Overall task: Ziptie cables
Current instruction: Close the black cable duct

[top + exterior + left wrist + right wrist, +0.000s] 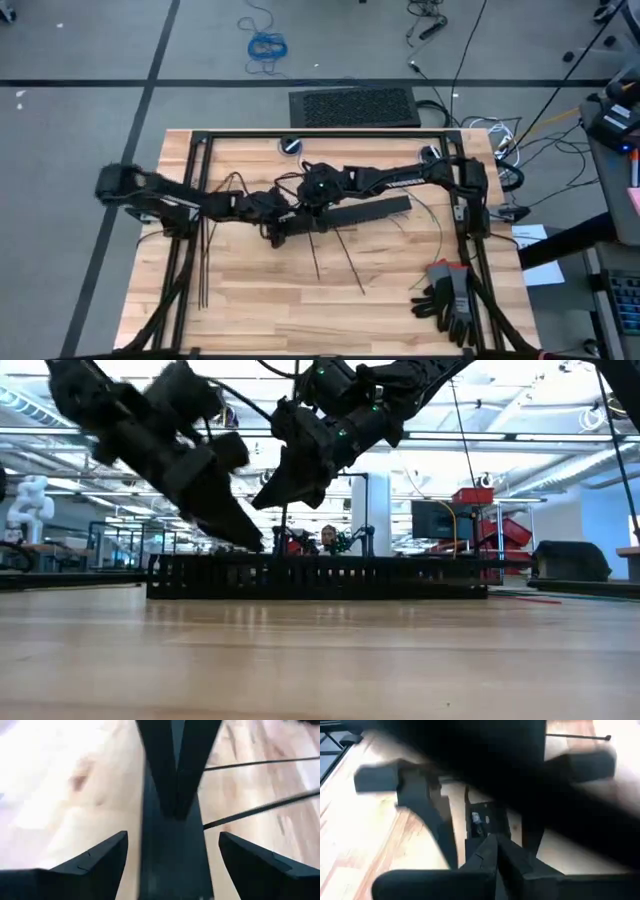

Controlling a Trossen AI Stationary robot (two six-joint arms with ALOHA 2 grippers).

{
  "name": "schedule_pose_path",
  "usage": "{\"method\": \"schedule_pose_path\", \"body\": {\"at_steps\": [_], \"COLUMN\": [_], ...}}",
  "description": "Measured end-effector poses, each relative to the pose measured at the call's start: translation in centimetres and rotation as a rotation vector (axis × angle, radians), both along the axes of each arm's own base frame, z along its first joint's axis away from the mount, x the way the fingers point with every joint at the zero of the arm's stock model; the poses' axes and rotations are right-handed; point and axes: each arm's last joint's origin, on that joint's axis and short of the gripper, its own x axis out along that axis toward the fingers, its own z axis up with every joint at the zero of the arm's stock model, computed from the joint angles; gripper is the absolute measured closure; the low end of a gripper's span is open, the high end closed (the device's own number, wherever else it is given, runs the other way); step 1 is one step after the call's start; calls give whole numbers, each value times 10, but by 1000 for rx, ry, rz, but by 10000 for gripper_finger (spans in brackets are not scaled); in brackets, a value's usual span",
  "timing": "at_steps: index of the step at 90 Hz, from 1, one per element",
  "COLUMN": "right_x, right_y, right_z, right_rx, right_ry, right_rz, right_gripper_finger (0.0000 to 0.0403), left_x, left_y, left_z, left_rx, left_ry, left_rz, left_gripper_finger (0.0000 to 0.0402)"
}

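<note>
1. Here, at the table's (260, 310) left side, several zipties (203, 262) lie together as straight black strips, just beside the left arm.
2. The left gripper (272, 232) sits over the left end of the black slotted bar (350, 215); its fingers (102, 860) stand apart on either side of the bar, gripping nothing.
3. The right gripper (305, 200) hangs just above the bar, close beside the left one; its fingertips (495, 851) meet in a closed point, and whether anything is pinched between them cannot be told.
4. More zipties (350, 262) lie splayed below the bar.
5. The cables cannot be made out with any certainty.
6. A pair of gloves (447, 293) rests near the right edge.
</note>
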Motion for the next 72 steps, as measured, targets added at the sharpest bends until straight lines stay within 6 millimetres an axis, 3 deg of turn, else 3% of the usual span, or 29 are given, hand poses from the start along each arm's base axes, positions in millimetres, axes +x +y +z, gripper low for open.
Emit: {"method": "schedule_pose_path", "body": {"at_steps": [12, 22, 41, 72], "right_x": [1, 1, 3, 4], "right_y": [0, 3, 10, 9], "right_z": [2, 2, 2, 1], "right_rx": [15, 26, 19, 35], "right_ry": [-14, -10, -31, -31], "right_rz": [-10, -10, 11, -1], "right_gripper_finger": [403, 403, 403, 403], "left_x": [-15, -21, -20, -15], "left_y": [-6, -17, -30, -30], "left_z": [9, -2, -20, -40], "left_rx": [-20, -48, 44, 98], "left_ry": [54, 125, 181, 115], "left_rz": [6, -16, 13, 65], "left_gripper_finger": [91, 91, 91, 91]}}
